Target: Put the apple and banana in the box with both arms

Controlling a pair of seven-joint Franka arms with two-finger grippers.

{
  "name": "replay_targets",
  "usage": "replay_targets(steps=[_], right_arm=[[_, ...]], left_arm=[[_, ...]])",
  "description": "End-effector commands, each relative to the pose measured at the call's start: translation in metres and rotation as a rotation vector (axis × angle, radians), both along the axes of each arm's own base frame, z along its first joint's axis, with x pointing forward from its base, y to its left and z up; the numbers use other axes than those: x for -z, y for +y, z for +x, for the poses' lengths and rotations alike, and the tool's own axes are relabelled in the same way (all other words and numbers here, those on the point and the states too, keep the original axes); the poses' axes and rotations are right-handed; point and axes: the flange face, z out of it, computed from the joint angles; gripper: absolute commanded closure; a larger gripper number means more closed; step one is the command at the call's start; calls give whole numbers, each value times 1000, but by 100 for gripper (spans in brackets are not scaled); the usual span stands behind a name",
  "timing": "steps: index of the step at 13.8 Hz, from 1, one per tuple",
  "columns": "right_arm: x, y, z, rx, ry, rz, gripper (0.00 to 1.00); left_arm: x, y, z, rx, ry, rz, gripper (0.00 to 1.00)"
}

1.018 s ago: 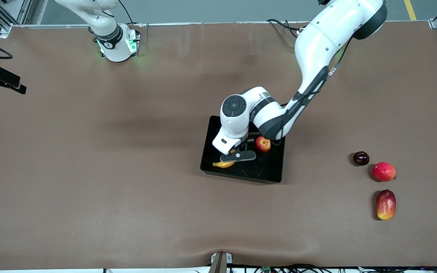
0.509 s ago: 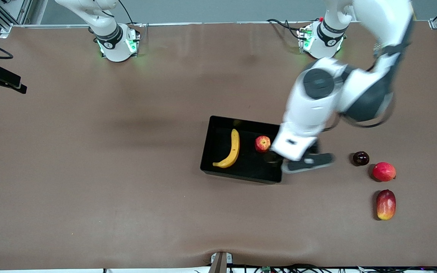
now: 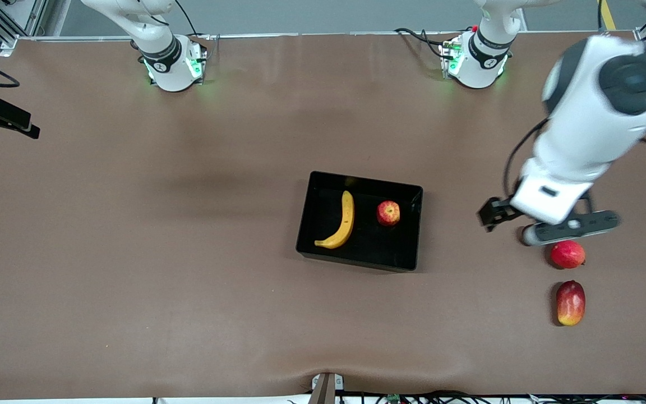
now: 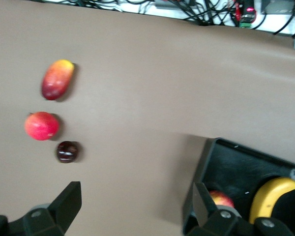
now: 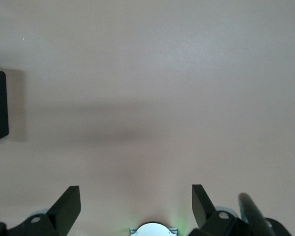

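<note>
Over the brown table (image 3: 132, 235), toward the left arm's end, the left gripper (image 4: 132, 209) hangs with its fingers spread wide and nothing between them, above a small dark fruit (image 4: 67, 151). Just beside that lie a smooth pinkish-red fruit (image 3: 567, 254) and, nearer the front camera, a long red-yellow one (image 3: 571, 303). The right gripper (image 5: 132, 204) waits up by its own base, fingers likewise apart and empty. Cables trail along the table's edges, and a metal frame stands at the corners. At mid-table sits the glossy black box (image 3: 323, 255), low-walled; inside, the curved yellow banana (image 3: 343, 222) and the streaky red apple (image 3: 388, 213) lie apart from each other.
</note>
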Motion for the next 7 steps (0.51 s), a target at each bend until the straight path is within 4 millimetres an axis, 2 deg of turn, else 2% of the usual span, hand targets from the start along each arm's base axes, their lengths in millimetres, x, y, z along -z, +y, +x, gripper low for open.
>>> replay_targets(steps=[1, 3, 4, 5, 7], right_arm=[[-4, -2, -4, 10, -3, 10, 0], [-3, -2, -4, 10, -2, 10, 0], [-3, -3, -4, 10, -1, 10, 0], [-2, -3, -4, 11, 1, 10, 0], [-3, -2, -3, 10, 0, 10, 0]], left_arm=[[-25, 36, -21, 39, 40, -1, 0], [-39, 69, -28, 65, 66, -38, 0], [-42, 78, -32, 84, 74, -37, 0], [-47, 85, -38, 92, 79, -41, 0], [-55, 79, -53, 106, 77, -22, 0]])
